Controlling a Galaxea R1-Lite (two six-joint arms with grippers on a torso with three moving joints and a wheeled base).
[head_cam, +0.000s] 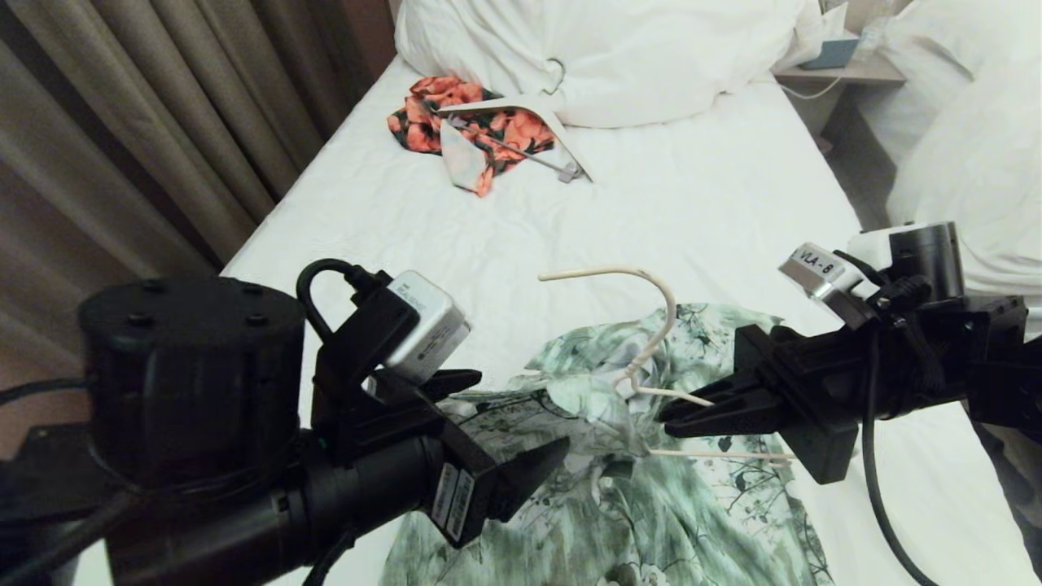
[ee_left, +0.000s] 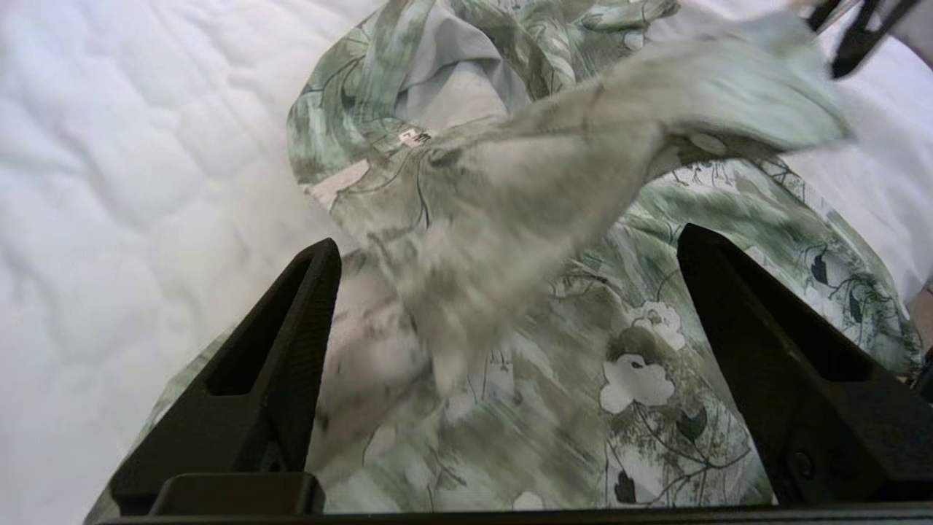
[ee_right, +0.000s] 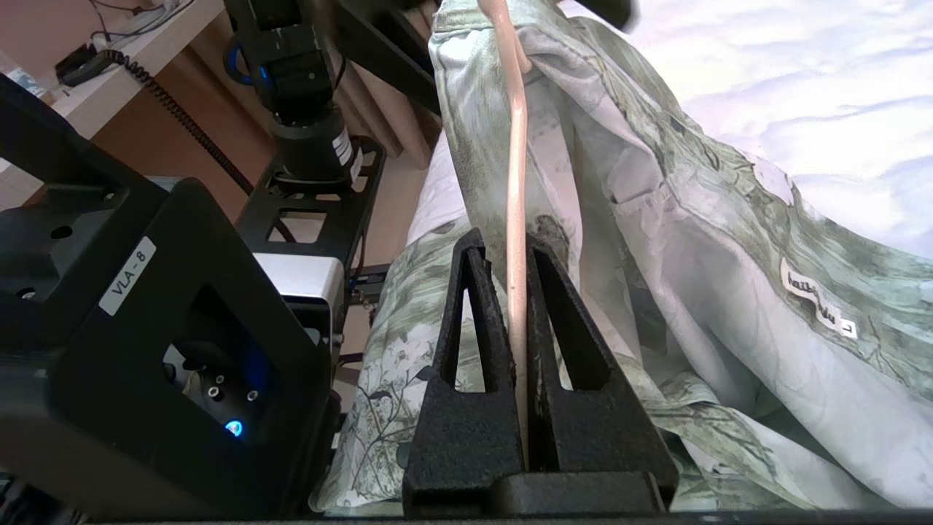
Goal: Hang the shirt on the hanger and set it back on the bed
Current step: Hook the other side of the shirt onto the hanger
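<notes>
Nearest the lens at lower left, the left gripper [head_cam: 521,431] hung with fingers released over the shirt [head_cam: 602,496] on the bed [head_cam: 456,236], apparently to regrasp, while the right gripper [head_cam: 680,411], centre-right, clamped the hanger [head_cam: 651,325], steadying it inside the collar.

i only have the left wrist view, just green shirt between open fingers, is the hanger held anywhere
Observer: Yes, the right gripper is shut on the hanger, on one of its wire arms.
Operator: is the hanger in the shirt yet
Observer: Partly. The wire runs into the shirt at the collar, hook sticking out above.
Operator: where's my left gripper
Observer: The left gripper is open beside the shirt's left edge, holding nothing.
Operator: anything else on the bed
Observer: An orange floral garment and a white hanger lie near the pillow.
</notes>
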